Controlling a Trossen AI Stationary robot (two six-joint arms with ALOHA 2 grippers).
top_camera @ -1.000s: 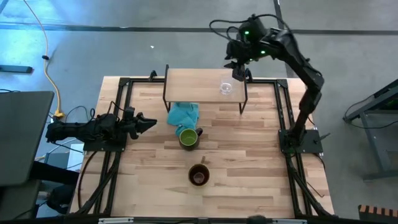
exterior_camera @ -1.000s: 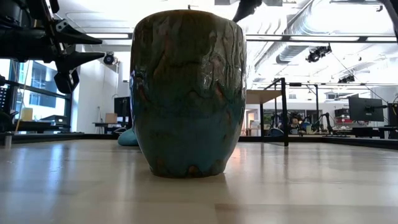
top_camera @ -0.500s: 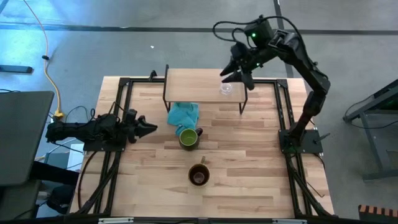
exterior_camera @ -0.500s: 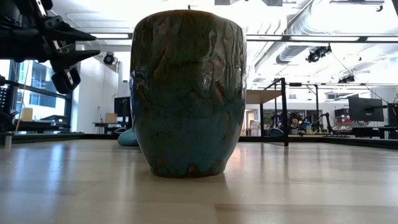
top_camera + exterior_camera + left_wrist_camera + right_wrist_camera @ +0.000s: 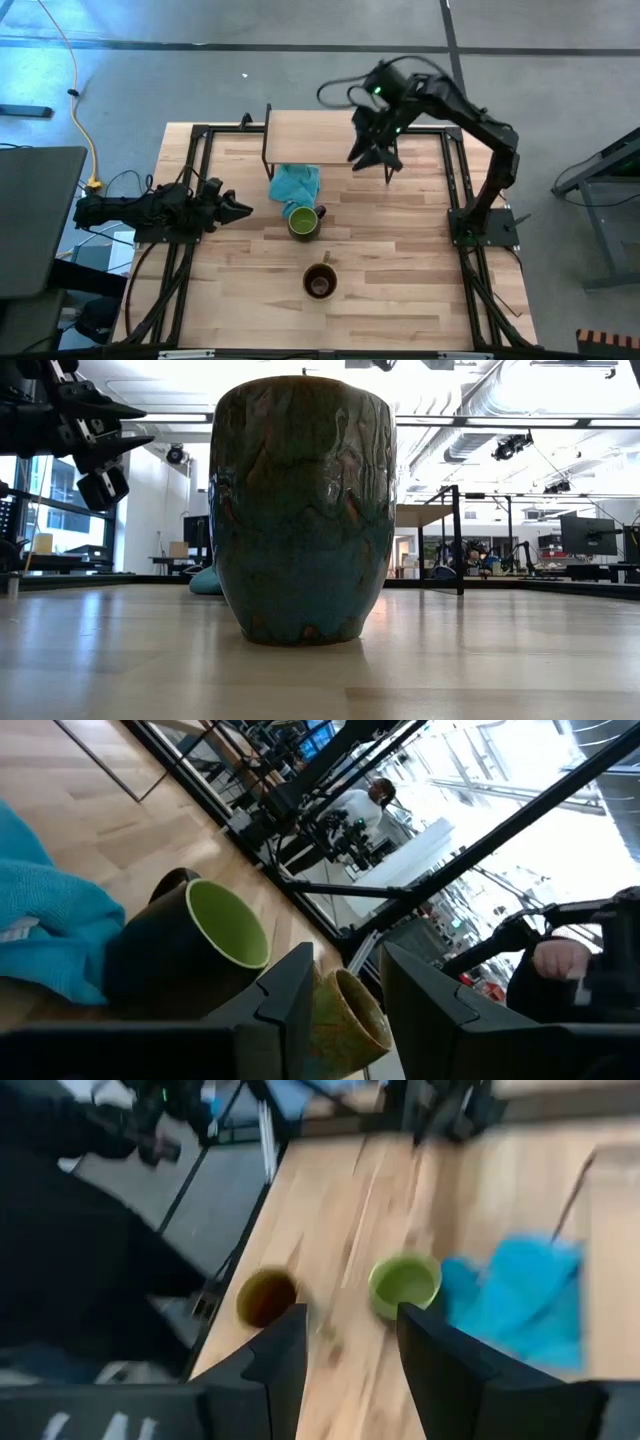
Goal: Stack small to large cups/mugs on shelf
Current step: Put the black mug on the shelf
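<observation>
A mug (image 5: 303, 221) that is green inside and dark outside stands on the tabletop next to a teal cloth (image 5: 295, 183). A brown mug (image 5: 320, 281) stands upright nearer the front and fills the low view (image 5: 300, 510). The shelf (image 5: 310, 135) stands at the far side on thin black legs. My right gripper (image 5: 373, 157) hovers open over the shelf's right end, slanting down; its wrist view shows both mugs (image 5: 266, 1296) (image 5: 405, 1285) beyond its empty fingers. My left gripper (image 5: 240, 210) waits open and level at the table's left, pointing at the green mug (image 5: 190, 945).
The teal cloth lies partly under the shelf's near edge, touching the green mug. Black frame rails (image 5: 195, 180) run along the table's left and right sides. A person (image 5: 372, 805) shows in the room beyond the table. Bare tabletop (image 5: 410, 260) lies to the right of the mugs.
My right gripper has swung from beyond the shelf's far right corner toward the table's near and left side, keeping its height and turning to slant down over the shelf's right end. My left gripper has turned slightly in place. The mugs have stayed put.
</observation>
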